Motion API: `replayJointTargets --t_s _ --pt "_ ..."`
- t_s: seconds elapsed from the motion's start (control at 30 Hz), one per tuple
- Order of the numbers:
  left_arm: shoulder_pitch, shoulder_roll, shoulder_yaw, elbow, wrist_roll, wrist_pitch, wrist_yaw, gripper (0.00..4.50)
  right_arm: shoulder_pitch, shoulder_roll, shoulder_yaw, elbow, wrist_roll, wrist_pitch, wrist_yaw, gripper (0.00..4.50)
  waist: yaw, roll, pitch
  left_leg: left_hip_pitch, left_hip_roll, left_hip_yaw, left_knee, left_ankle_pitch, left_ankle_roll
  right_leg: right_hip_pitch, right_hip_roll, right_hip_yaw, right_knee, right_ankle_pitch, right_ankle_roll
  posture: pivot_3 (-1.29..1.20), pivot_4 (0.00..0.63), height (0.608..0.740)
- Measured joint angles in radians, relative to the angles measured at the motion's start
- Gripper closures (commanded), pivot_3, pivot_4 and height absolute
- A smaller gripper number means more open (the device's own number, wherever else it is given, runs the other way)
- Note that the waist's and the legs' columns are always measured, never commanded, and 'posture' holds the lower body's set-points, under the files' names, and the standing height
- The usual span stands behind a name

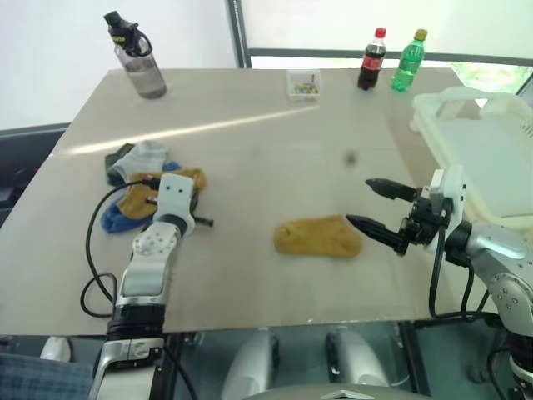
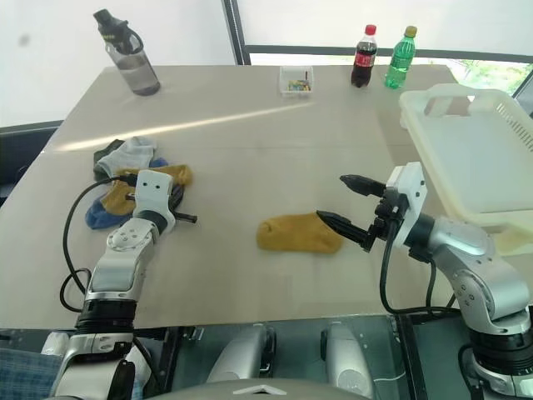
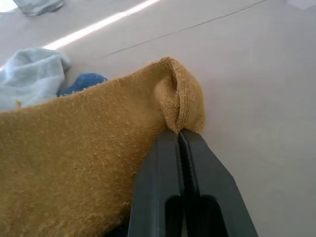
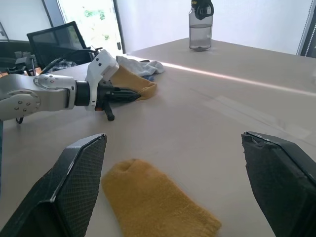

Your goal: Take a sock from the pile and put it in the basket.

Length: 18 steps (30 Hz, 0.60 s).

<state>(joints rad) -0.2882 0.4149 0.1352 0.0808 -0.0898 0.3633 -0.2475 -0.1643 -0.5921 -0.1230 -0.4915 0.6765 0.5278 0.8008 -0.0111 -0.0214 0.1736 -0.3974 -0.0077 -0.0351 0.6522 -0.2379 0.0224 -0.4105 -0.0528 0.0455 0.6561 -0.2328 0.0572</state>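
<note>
Tabletop (image 1: 250,150): left gripper (image 3: 178,136) pinches the sock (image 3: 74,148), apparently lying crosswise; right gripper (image 1: 379,208) gapes.

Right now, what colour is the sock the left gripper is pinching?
Mustard yellow. The sock in the left gripper shows best in the left wrist view.

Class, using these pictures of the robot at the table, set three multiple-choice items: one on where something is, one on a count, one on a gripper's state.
1. Where does the basket stand?
A. The table's right side
B. On the floor
C. Beside the grey bottle

2. How many soft-drink bottles stand at the far edge?
A. One
B. Two
C. Four

3. What is the left gripper doing?
A. Hanging open
B. Holding a bottle
C. Pinching the sock at the pile

Answers: 1 A, it sits by the right arm. 2 B, a cola bottle and a green bottle. 3 C, its fingers meet on mustard fabric.
</note>
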Motion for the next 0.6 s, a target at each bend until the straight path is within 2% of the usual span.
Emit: replayJointTargets --t_s 0.2,0.43,0.53,0.6 --pt "0.046 -0.067 -0.065 -0.141 -0.109 0.075 -0.141 4.41 0.000 0.004 0.001 0.002 -0.006 -0.009 -0.002 0.00 0.012 0.000 0.000 -0.001 -0.001 -0.001 0.001 0.000 0.000 0.000 -0.001 -0.001 0.000 0.000 0.000 0.00 0.150 0.740" --pt "0.074 -0.111 -0.143 -0.236 -0.196 0.167 -0.226 4.41 0.000 0.010 0.006 0.003 -0.011 -0.009 -0.005 0.00 0.005 0.000 0.000 -0.001 -0.001 -0.001 0.001 0.000 0.000 0.000 0.000 -0.001 0.000 0.000 0.000 0.00 0.150 0.740" --pt "0.074 -0.161 -0.132 -0.281 -0.280 0.214 -0.236 4.41 0.000 0.011 0.007 0.003 -0.013 -0.010 -0.007 0.00 0.002 -0.001 0.000 -0.002 -0.001 -0.002 0.001 0.000 0.000 0.000 0.000 -0.001 0.000 0.000 0.000 0.00 0.150 0.740" --pt "0.069 -0.213 -0.107 -0.362 -0.409 0.274 -0.248 4.41 0.000 0.012 0.007 0.003 -0.015 -0.010 -0.011 0.00 0.002 -0.001 0.001 -0.003 -0.001 -0.002 0.001 0.000 0.000 0.000 0.000 -0.001 -0.001 0.000 0.000 0.00 0.150 0.740"
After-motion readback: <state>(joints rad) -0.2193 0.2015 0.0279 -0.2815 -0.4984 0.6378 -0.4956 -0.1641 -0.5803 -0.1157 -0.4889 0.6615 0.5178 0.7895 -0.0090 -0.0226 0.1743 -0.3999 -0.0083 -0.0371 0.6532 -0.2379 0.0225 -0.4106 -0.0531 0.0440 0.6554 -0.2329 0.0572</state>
